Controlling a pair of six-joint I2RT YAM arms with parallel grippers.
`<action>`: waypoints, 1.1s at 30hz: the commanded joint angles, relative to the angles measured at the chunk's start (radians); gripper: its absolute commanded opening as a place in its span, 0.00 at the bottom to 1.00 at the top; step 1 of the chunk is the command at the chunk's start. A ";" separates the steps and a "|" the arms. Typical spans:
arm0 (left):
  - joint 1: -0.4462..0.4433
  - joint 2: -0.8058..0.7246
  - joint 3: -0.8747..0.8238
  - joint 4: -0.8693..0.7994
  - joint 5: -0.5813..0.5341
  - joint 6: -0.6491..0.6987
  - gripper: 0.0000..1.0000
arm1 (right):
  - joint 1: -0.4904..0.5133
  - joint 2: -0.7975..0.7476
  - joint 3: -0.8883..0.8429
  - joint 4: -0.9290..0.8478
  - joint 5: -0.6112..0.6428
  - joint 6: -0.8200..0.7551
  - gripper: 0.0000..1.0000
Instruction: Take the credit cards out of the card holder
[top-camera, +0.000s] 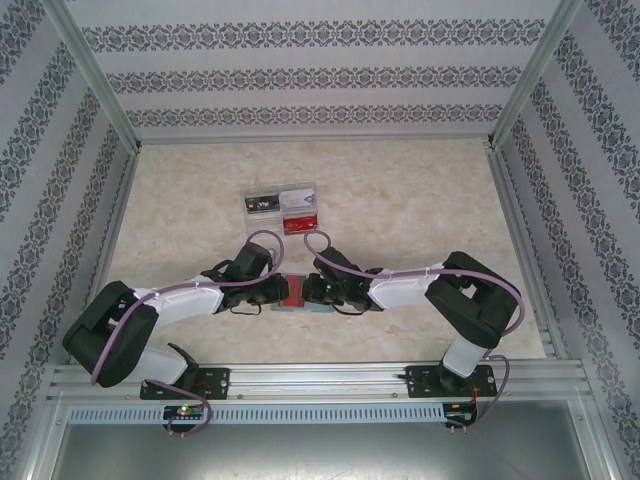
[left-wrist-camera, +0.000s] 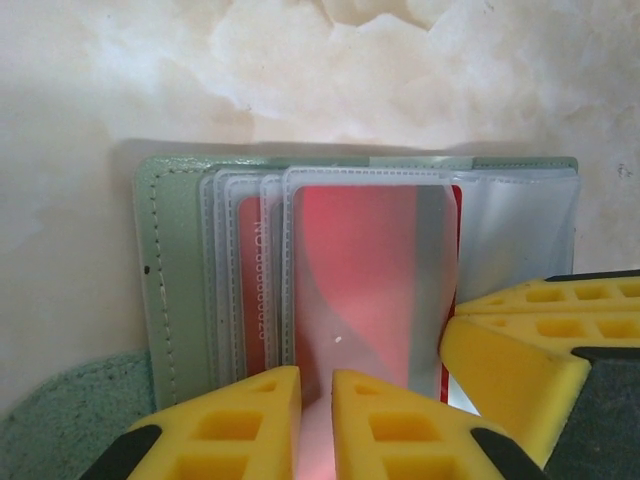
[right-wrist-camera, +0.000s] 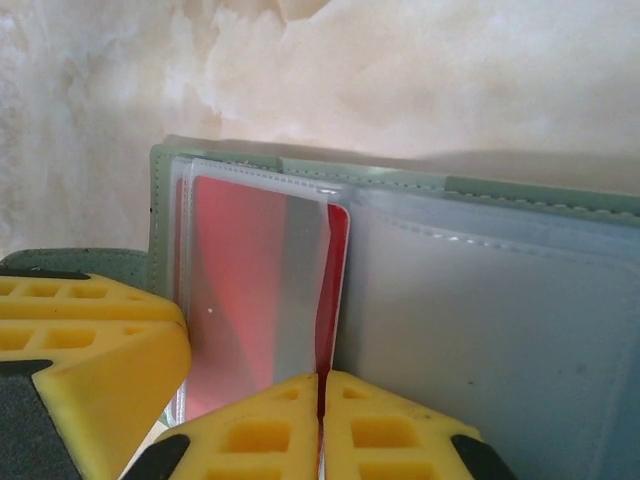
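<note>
The card holder (top-camera: 300, 307) lies open on the table between both arms. In the left wrist view its grey-green edge (left-wrist-camera: 175, 270) frames several clear pockets, and a reddish credit card (left-wrist-camera: 370, 260) shows through them. My left gripper (left-wrist-camera: 316, 380) is closed to a narrow gap on the left edge of the front clear pocket. My right gripper (right-wrist-camera: 321, 378) is shut on the bare edge of the red credit card (right-wrist-camera: 338, 285), beside the blue-grey inner half (right-wrist-camera: 500, 320). In the top view the left gripper (top-camera: 278, 292) and the right gripper (top-camera: 312, 290) nearly touch.
A clear plastic box (top-camera: 283, 207) with cards in it lies a little beyond the grippers, mid-table. Patterned walls with metal posts enclose the table on three sides. An aluminium rail (top-camera: 320, 378) carries both arm bases at the near edge.
</note>
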 joint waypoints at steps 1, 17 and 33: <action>0.009 -0.005 -0.019 -0.019 -0.008 -0.013 0.13 | 0.004 -0.004 -0.009 0.026 -0.010 0.009 0.09; 0.009 0.013 -0.005 -0.077 -0.066 -0.026 0.00 | -0.021 -0.057 -0.062 0.002 0.001 0.000 0.00; 0.009 0.008 -0.004 -0.083 -0.068 -0.027 0.00 | -0.068 -0.146 -0.139 -0.015 -0.007 -0.013 0.00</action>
